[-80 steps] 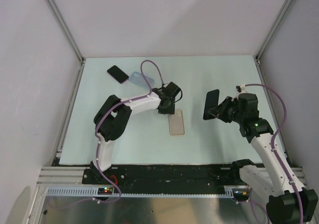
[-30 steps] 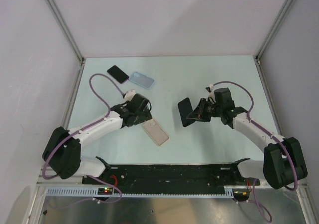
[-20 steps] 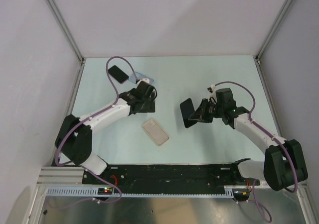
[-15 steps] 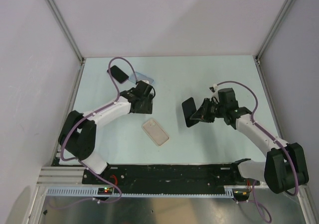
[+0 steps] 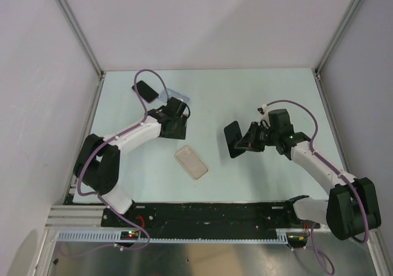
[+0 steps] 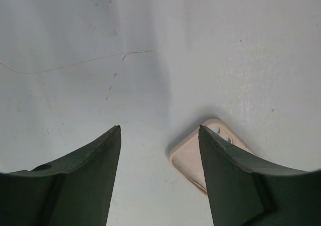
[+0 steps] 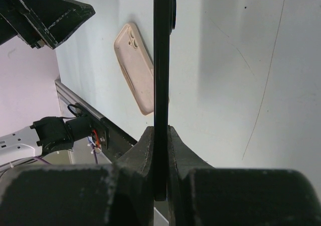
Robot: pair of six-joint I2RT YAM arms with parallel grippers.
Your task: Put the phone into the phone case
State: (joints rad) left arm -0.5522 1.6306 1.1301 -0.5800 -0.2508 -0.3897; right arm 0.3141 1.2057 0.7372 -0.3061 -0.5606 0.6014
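Far left at the back of the pale surface point(image 5: 270, 92) lies a second black phone point(image 5: 145, 90), flat and untouched. Just right of it sits the light blue phone case point(image 5: 179, 95), flat on the surface. The purple cable point(image 5: 158, 83) loops over its left end and the left arm's black head covers its near edge, so only part of the shell shows.

Now the left fingers point(image 6: 108, 150): they're spread apart with nothing between them, only bare surface. They hang just on the near side of the blue case. Whether the arm's head touches the case, I can't tell from above.

In the left wrist view a corner of the beige phone case point(image 6: 186, 160) peeks out beside the right-hand finger, with the rest hidden behind it. From overhead that beige phone case point(image 5: 191, 162) lies flat and angled, near the middle front, apart from both arms.

Moving right, there's the black phone point(image 5: 231, 138), held up off the surface. The right fingers point(image 7: 145, 150) are clamped tight on its lower end. In the right wrist view the black phone point(image 7: 160, 60) shows edge-on as a thin dark strip running out of the top of the view. Its screen side can't be made out. It is well apart from the blue case.
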